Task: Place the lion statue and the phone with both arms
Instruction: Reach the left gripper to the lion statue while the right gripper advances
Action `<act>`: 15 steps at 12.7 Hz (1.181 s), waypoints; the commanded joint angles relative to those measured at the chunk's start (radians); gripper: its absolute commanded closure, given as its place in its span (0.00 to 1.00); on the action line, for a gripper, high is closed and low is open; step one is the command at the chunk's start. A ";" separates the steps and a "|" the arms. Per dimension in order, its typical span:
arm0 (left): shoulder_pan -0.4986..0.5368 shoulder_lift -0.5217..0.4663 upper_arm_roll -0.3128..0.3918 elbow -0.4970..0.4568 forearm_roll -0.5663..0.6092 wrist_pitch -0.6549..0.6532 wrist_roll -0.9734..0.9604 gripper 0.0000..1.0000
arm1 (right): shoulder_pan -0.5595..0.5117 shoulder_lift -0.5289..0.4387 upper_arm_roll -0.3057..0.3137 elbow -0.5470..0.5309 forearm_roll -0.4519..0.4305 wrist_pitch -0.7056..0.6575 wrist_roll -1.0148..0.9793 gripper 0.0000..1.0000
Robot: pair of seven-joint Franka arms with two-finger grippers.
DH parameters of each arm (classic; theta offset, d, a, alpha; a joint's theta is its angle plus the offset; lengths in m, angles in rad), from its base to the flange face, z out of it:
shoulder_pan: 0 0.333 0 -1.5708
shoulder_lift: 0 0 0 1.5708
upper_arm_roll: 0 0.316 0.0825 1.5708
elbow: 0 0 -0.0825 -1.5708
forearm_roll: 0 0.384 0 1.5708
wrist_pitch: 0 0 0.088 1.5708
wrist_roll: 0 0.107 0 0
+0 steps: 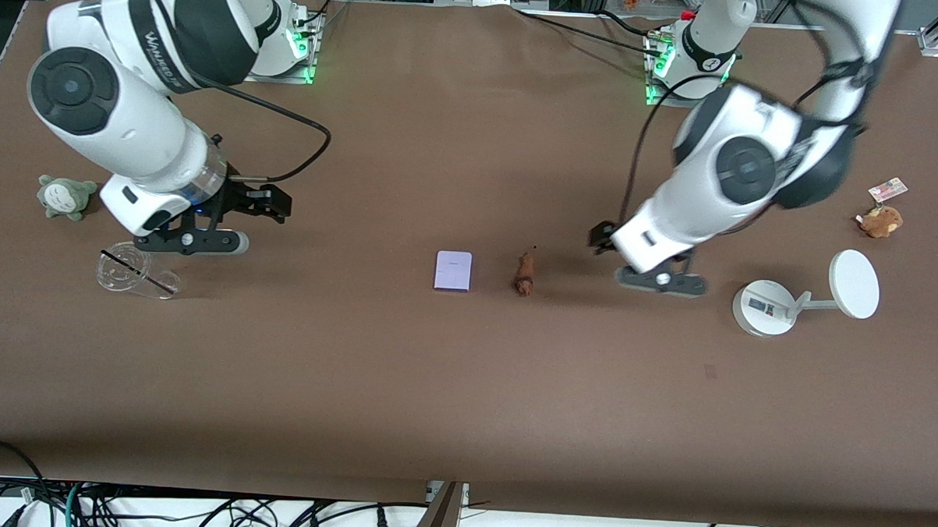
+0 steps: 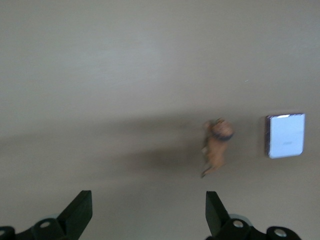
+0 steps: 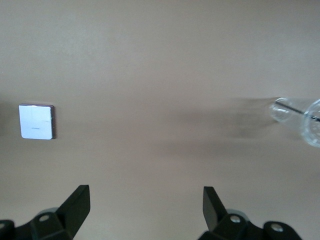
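So the phone [image 1: 453, 271] and lion statue [image 1: 525, 273] sit side by side mid-table, the lion at the phone's 3 o'clock, while both the left gripper [image 2: 147, 212] and right gripper [image 3: 145, 210] hover empty with fingers spread wide.

The phone [image 1: 453, 271], a small flat lavender-white rectangle with a darker purple edge, lay face up on the brown table [image 1: 465, 388] near its middle. Just beside it, toward the left arm's end, the tiny orange-brown lion statue [image 1: 525, 274] lay apart from it, its thin tail pointing away from the front camera
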 commanded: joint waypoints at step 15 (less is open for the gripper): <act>-0.190 0.332 0.010 0.001 0.306 0.377 -0.321 0.77 | -0.004 -0.087 -0.185 -0.001 0.008 -0.185 -0.261 0.00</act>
